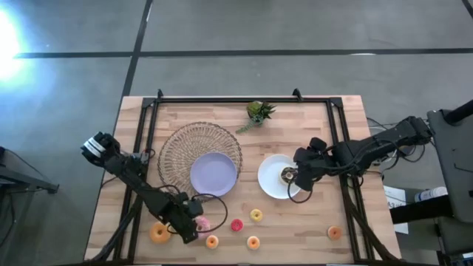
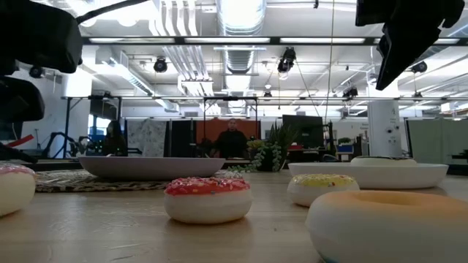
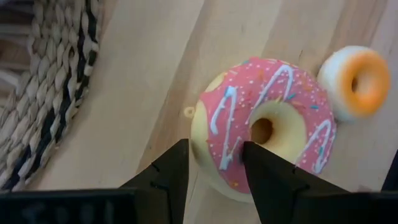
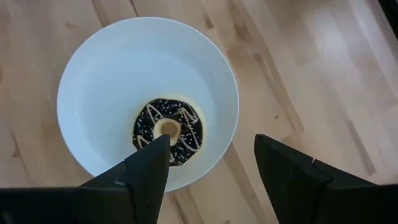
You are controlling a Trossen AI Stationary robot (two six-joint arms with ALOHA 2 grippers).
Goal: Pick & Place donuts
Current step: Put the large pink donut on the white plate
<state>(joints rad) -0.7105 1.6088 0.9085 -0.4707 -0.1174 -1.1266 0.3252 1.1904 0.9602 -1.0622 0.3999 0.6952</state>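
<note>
Left hand (image 3: 214,168) part open over the pink donut (image 3: 267,127); right hand (image 4: 211,165) spread open over the white plate (image 4: 93,81).

The pink donut (white drizzle, sprinkles, pale yellow body) lies on the table (image 1: 295,244) near its front edge, one finger over the icing beside the hole and one off the outer rim, just beside the woven mat (image 1: 177,148). A chocolate donut (image 4: 168,130) with pale drizzle lies in the white plate, untouched, under the right hand. Eight donuts show from above: those two, a big orange one (image 1: 159,232), three small orange ones (image 1: 212,241) (image 1: 253,242) (image 1: 335,233), a red one (image 1: 236,224) and a yellow one (image 1: 256,215). Two plates, the lavender plate (image 1: 213,174) on the mat; one plant (image 1: 259,112) at the back. Bare wood lies open between the front row and the plates.
</note>
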